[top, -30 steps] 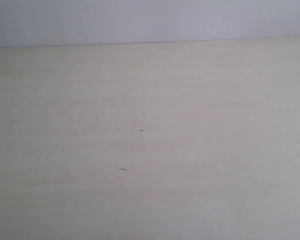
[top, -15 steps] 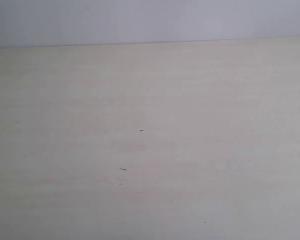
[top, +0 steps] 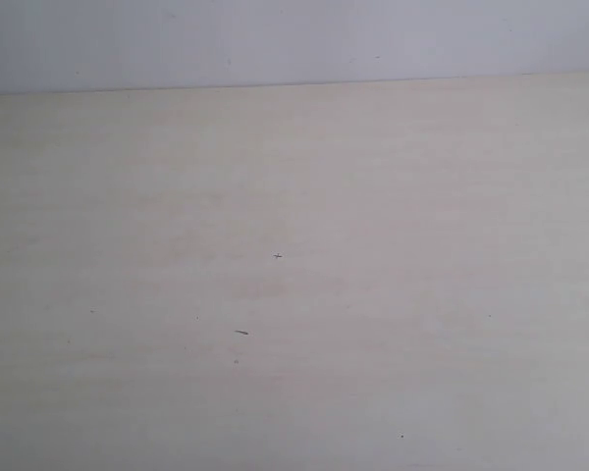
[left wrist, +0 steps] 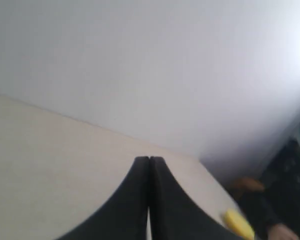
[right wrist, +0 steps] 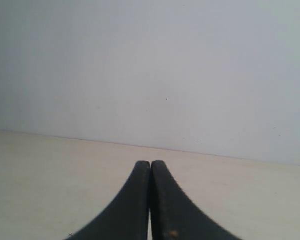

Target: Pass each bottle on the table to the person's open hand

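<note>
We've got both pinched fully shut: left end effector and right end effector, jaws pressed together with nothing between them, over the pale bench. The only one we can spot is a blurry yellow bottle at the bench's edge, well apart from the left end effector.

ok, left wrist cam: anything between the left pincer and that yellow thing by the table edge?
No. The left wrist view shows only bare table between the shut left pincer and the blurred yellow thing.
</note>
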You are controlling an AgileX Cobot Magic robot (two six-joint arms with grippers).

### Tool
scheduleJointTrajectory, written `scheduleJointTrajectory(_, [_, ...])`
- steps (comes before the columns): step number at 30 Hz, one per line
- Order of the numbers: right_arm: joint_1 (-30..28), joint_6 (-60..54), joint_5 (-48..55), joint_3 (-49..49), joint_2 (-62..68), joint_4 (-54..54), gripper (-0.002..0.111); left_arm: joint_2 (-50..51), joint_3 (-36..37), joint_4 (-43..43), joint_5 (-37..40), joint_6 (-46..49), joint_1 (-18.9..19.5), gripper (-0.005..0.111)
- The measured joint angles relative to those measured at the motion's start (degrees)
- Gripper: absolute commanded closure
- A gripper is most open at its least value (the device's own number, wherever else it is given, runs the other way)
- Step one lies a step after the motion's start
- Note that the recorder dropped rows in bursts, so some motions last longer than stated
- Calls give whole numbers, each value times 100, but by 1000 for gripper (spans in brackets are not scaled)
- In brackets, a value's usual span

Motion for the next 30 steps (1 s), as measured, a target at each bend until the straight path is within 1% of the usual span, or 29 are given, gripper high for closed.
scheduleJointTrajectory(2, [0, 0, 0, 0, 0, 0, 108, 0, 0, -471, 477, -198, 0, 107])
scheduleJointTrajectory(4, [0, 0, 0, 0, 0, 0, 108, 0, 0, -687, 818, -321, 10, 107])
scheduleJointTrajectory(8, [0, 0, 0, 0, 0, 0, 108, 0, 0, -996, 1175, -485, 10, 107])
scheduleJointTrajectory(9, [0, 0, 0, 0, 0, 0, 108, 0, 0, -1082, 1217, -485, 10, 107])
scheduleJointTrajectory(11, [0, 0, 0, 0, 0, 0, 108, 0, 0, -1481, 1309, -53, 10, 107])
scheduleJointTrajectory(12, [0, 0, 0, 0, 0, 0, 108, 0, 0, -1846, 1345, 337, 10, 107])
scheduleJointTrajectory(15, [0, 0, 0, 0, 0, 0, 108, 0, 0, -3401, 1417, 2650, 10, 107])
scheduleJointTrajectory(16, [0, 0, 0, 0, 0, 0, 108, 0, 0, -4234, 1428, 4008, 10, 107])
scheduleJointTrajectory(17, [0, 0, 0, 0, 0, 0, 108, 0, 0, -4820, 1428, 4972, 10, 107])
scheduleJointTrajectory(19, [0, 0, 0, 0, 0, 0, 108, 0, 0, -6176, 1428, 7475, 10, 107])
scheduleJointTrajectory(20, [0, 0, 0, 0, 0, 0, 108, 0, 0, -6635, 1403, 8596, 10, 107])
scheduleJointTrajectory(21, [0, 0, 0, 0, 0, 0, 108, 0, 0, -7115, 1390, 9465, 10, 107])
scheduleJointTrajectory(22, [0, 0, 0, 0, 0, 0, 108, 0, 0, -7438, 1374, 10041, 24, 107])
scheduleJointTrajectory(24, [0, 0, 0, 0, 0, 0, 108, 0, 0, -7747, 1325, 10593, 82, 107])
scheduleJointTrajectory(25, [0, 0, 0, 0, 0, 0, 108, 0, 0, -7840, 1316, 10707, 127, 107])
scheduleJointTrajectory(30, [0, 0, 0, 0, 0, 0, 108, 0, 0, -7985, 1313, 10607, 281, 107])
